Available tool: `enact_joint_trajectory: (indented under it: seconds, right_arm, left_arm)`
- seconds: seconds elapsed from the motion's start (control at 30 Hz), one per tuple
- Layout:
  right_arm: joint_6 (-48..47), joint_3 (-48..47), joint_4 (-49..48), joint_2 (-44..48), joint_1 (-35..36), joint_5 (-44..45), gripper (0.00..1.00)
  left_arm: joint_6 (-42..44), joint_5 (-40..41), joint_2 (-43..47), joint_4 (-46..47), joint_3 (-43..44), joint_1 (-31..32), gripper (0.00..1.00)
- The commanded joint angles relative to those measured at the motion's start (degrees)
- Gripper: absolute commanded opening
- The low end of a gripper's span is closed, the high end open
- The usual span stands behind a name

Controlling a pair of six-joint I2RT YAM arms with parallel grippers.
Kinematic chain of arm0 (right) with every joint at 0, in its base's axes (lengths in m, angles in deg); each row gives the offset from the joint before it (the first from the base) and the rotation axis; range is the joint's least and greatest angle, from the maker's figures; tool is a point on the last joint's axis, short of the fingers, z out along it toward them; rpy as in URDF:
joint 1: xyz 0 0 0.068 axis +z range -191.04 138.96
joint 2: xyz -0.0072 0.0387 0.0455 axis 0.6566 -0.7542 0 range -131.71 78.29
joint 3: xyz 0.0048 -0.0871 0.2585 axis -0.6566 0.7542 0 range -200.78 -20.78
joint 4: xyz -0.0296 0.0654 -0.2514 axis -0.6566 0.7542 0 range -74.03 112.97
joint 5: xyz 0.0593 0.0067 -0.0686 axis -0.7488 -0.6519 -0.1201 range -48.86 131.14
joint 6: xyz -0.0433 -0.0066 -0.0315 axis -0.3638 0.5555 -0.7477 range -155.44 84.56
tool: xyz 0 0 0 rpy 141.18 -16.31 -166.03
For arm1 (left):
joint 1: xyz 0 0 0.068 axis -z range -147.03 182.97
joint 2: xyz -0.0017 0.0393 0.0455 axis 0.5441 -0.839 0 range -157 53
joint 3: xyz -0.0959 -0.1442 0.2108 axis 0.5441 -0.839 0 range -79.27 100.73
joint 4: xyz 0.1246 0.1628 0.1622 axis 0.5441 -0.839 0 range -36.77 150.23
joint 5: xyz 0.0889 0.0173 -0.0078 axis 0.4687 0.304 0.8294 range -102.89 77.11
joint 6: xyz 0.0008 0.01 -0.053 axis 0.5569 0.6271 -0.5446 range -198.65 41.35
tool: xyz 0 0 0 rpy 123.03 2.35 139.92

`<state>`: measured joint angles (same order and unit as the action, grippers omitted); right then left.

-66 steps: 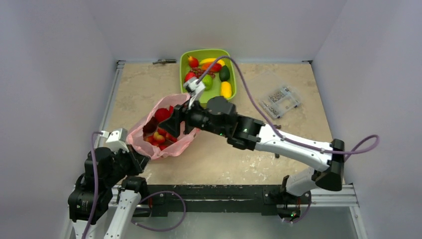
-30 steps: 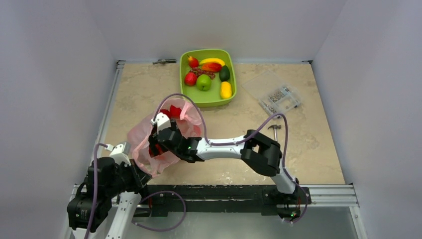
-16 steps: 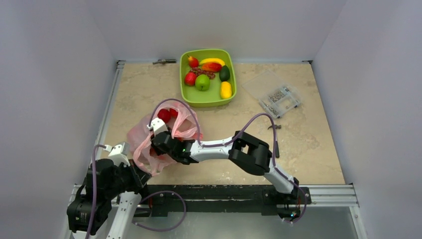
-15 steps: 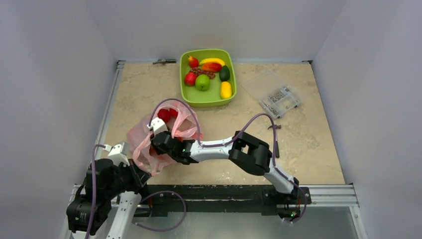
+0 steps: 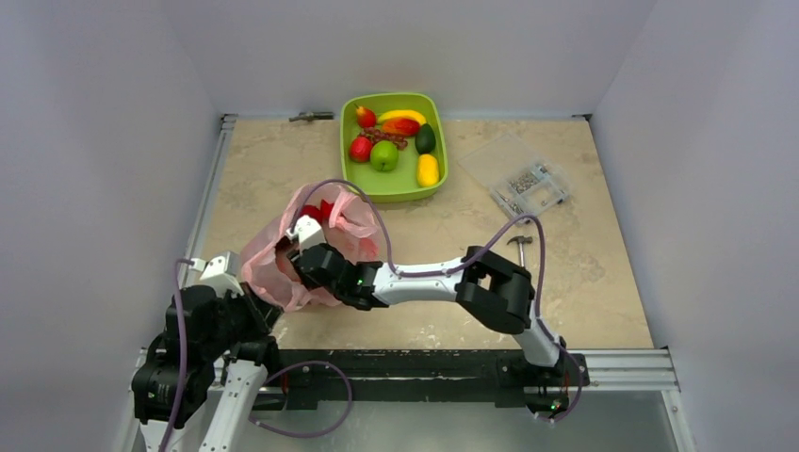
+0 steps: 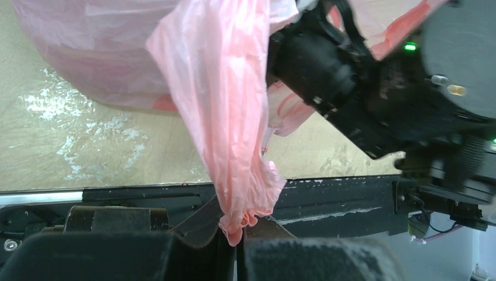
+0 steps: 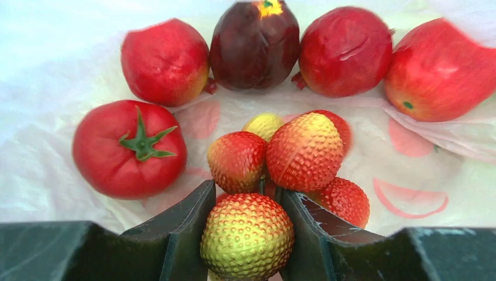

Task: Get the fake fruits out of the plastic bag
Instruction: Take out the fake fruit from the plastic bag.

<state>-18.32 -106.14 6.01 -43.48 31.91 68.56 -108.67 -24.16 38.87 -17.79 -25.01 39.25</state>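
Currently, the left claw is clenched on the rim of the plastic bag. Inside the bag, the right claw grasps a bumpy yellow-red fruit. Withdraw straight through the bag's mouth, slowly, so the film and neighbouring fake fruits are not dragged along.

The top camera sits high up and a bit back. It looks down on the whole beige stone-look table from far off. The left wrist camera is low and very close. It looks past the left gripper at the thin pink plastic bag and the right arm's black wrist, which the top view shows too. The right wrist camera is inside that bag, looking past the right gripper at shiny red and yellow fake fruits, really near.
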Motion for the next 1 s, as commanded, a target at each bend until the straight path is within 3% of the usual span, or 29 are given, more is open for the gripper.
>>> enact_joint_trajectory:
  seconds: [0.0,0.57,0.97]
  right_arm:
    - [1.67,2.22,-1.47,7.68,0.11,0.50,0.06]
    - [4.34,8.13,-2.04,22.73,0.09,-2.01,0.01]
    - [3.54,3.51,1.01,29.60,0.09,-3.41,0.00]
  left_arm:
    - [-0.71,0.65,-0.39,4.35,-1.25,-0.04,0.00]
    - [1.04,-1.09,1.25,5.59,-2.62,-0.08,0.00]
    - [0.89,-1.39,0.90,5.58,-2.76,-0.08,0.00]
